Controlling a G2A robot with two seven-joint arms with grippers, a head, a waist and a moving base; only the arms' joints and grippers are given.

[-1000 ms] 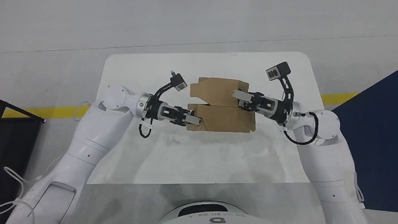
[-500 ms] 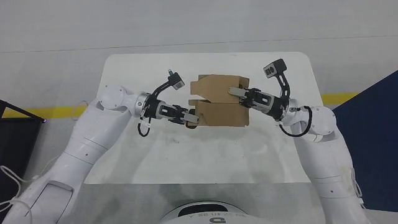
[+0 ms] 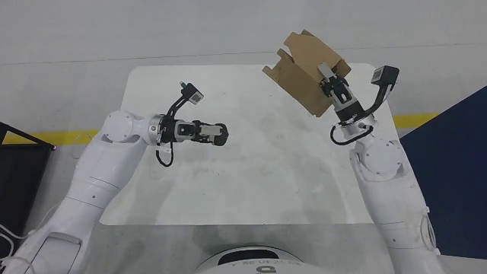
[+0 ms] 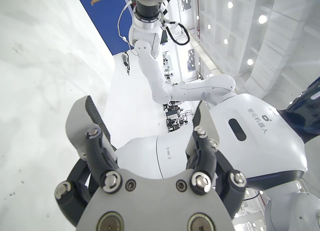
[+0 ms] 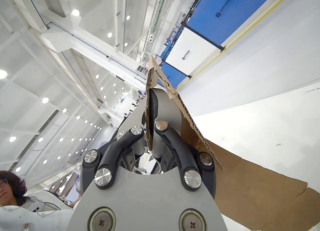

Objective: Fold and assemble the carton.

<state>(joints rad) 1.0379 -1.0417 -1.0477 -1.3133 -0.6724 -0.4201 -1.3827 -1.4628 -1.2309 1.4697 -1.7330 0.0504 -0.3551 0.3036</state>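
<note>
Swinging away from the middle of the tabletop, the carton has gone from being held in the air between both arms a second ago to hanging in the air at the far right corner, carried by the right claw alone. That claw is clamped tight on one cardboard edge. The right wrist view shows the corrugated panel pinched between its two fingers, with the rest of the carton spreading out beyond the grip, tilted and clear of the surface. The left claw, which half a second ago sat at the carton's left end, has let go and drawn back. It now sits over the left-middle of the tabletop with its fingers spread wide and nothing between them. The carton looks partly opened, with flaps standing loose, though I cannot tell how many folds are made. For the task this reads as a reorienting step rather than a finished one. The carton is held by one thin edge only, so it may swing or slip, and the left claw would probably need to come back to steady a panel before any flap can be folded in.
</note>
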